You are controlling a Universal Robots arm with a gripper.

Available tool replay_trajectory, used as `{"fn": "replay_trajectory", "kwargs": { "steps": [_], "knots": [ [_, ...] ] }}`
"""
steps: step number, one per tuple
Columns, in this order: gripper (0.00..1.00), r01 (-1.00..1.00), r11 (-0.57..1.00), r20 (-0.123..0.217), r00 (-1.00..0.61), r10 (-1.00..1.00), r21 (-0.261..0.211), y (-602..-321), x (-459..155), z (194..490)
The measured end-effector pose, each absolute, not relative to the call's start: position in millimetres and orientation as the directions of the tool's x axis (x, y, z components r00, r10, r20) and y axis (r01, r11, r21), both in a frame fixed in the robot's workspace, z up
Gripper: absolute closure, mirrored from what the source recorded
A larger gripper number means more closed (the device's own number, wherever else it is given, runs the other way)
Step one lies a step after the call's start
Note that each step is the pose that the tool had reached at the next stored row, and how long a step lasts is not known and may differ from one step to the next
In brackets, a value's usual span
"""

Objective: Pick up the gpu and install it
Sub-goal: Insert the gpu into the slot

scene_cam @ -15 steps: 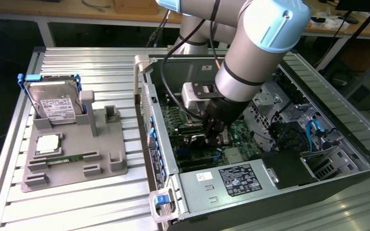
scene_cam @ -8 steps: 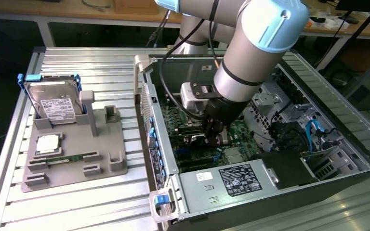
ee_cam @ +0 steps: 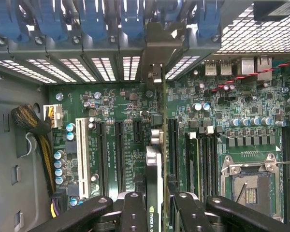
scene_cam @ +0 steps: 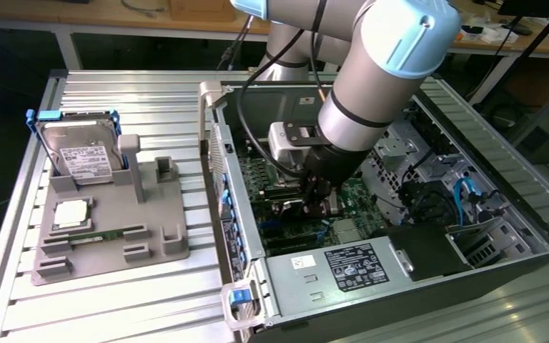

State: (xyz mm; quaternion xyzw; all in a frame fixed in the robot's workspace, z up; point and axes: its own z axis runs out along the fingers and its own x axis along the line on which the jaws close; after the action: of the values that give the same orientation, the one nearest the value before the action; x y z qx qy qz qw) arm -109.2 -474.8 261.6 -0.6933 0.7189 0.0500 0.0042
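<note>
In the wrist view the gpu (ee_cam: pixel 154 166) is seen edge-on, a thin dark card standing on its edge over the green motherboard (ee_cam: pixel 121 106). Its silvery bracket (ee_cam: pixel 157 46) reaches the rear slot openings below the blue clips. My gripper (ee_cam: pixel 157 215) is shut on the card's near end, one black finger (ee_cam: pixel 134 212) on each side. I cannot tell whether the card sits fully in its slot. In the exterior view my gripper (scene_cam: pixel 319 204) is low inside the open computer case (scene_cam: pixel 246 186), above the motherboard.
A grey fixture (scene_cam: pixel 112 243) at the exterior view's left holds a silver hard drive (scene_cam: pixel 82 156), a processor (scene_cam: pixel 71 214) and a green memory stick (scene_cam: pixel 98 235). Inside the case are the power supply (scene_cam: pixel 351 266), drive cages (scene_cam: pixel 427 171), cables and an open processor socket (ee_cam: pixel 249 186).
</note>
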Motion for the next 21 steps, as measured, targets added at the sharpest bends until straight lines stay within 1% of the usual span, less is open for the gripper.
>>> {"fn": "replay_trajectory", "kwargs": {
  "steps": [13,21],
  "knots": [
    [0.73,-0.997,0.034,-0.076,-0.039,-0.996,0.068,-474.8,-109.2,261.5],
    [0.73,-0.997,0.033,-0.08,-0.039,-0.996,0.069,-474.8,-109.2,255.8]
  ]
}}
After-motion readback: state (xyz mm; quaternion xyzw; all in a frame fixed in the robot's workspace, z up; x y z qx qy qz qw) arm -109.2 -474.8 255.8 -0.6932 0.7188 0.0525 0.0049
